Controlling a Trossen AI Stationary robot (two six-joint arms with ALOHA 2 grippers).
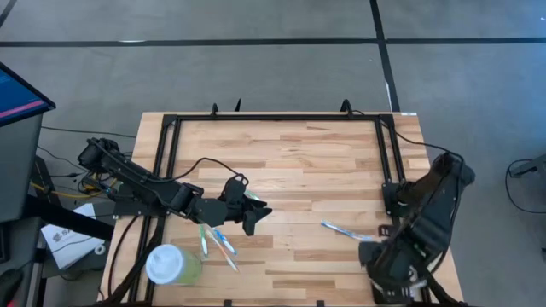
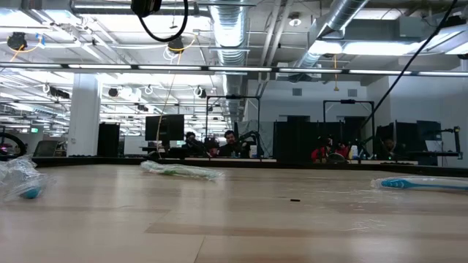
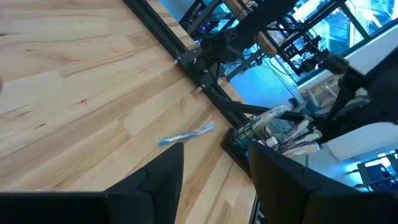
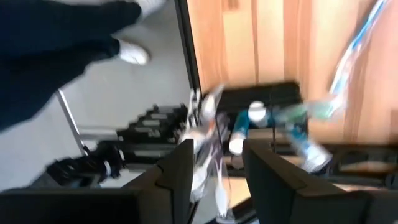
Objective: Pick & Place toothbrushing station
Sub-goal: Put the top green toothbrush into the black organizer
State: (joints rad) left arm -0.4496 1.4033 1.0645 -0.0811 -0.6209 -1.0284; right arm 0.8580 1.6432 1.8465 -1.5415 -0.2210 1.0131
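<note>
Black fingers of the right tool (image 4: 221,150) stand apart at the tabletop's (image 1: 299,153) right near corner, with nothing clamped between them. Wrapped brushes poke up below the gap; I cannot tell if either finger touches them. Below the fingertips sits the toothbrushing station (image 4: 283,93), a small black holder stuffed with packaged brushes, pressed up against the black frame rail (image 1: 388,153) at the very edge.

That position is the main worry. If the fingers close on the loose wrappers instead of the holder's body, the lift would likely pull brushes out and leave the station behind. A skewed or off-centre pinch could tip the holder and spill its contents, or nudge it off the edge onto the floor, where a person's legs (image 4: 62,37) show close by. The rail also leaves little room for a finger on that side.

A loose blue toothbrush (image 1: 345,229) lies near the station and could be swept along by the arm.

Farther off, the left tool (image 1: 256,213) hovers with its fingers apart and empty, beside more toothbrushes (image 1: 220,243) and a green cup (image 1: 171,264); a carry path toward it risks a collision.
</note>
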